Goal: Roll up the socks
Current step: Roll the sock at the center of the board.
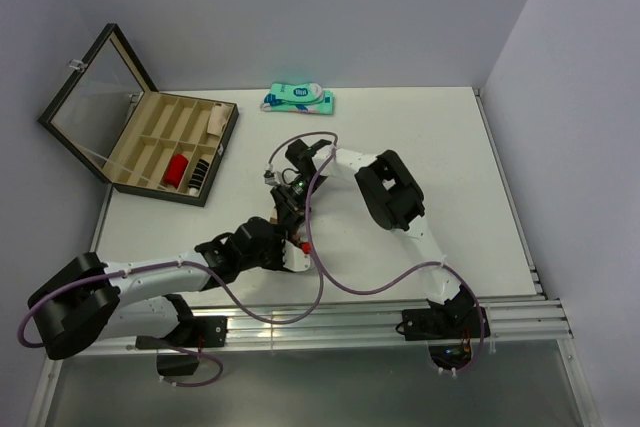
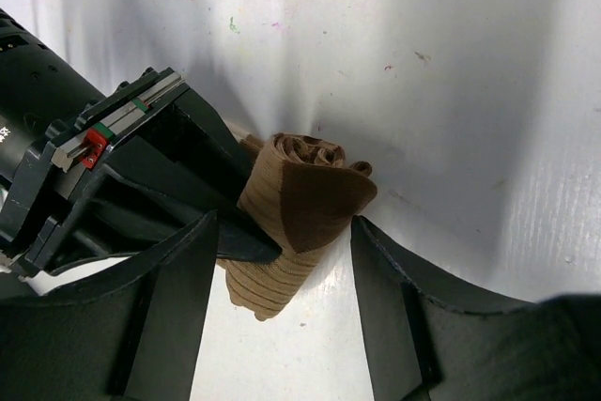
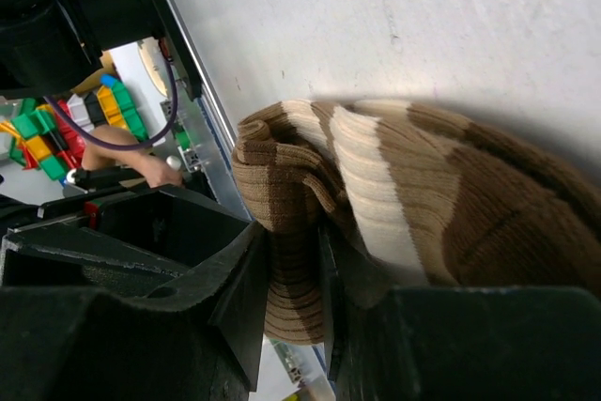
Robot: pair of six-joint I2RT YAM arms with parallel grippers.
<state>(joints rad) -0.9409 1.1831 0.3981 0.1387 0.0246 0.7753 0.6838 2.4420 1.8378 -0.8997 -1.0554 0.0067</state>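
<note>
The brown sock with tan bands (image 3: 423, 194) lies partly rolled on the white table. My right gripper (image 3: 293, 251) is shut on a fold of it at one end. In the left wrist view the roll (image 2: 305, 199) sits on the table, with a right finger (image 2: 246, 243) pressed into its side. My left gripper (image 2: 286, 260) is open, its fingers either side of the roll's near end without clamping it. In the top view both grippers meet mid-table, the left gripper (image 1: 290, 239) near and the right gripper (image 1: 290, 199) far. The black striped sock is in the compartment box.
An open compartment box (image 1: 165, 152) with its lid (image 1: 95, 97) raised stands at the far left. A flat teal-and-white package (image 1: 298, 99) lies at the far edge. The aluminium rail (image 1: 330, 327) runs along the table's near edge. Purple cables loop beside the arms.
</note>
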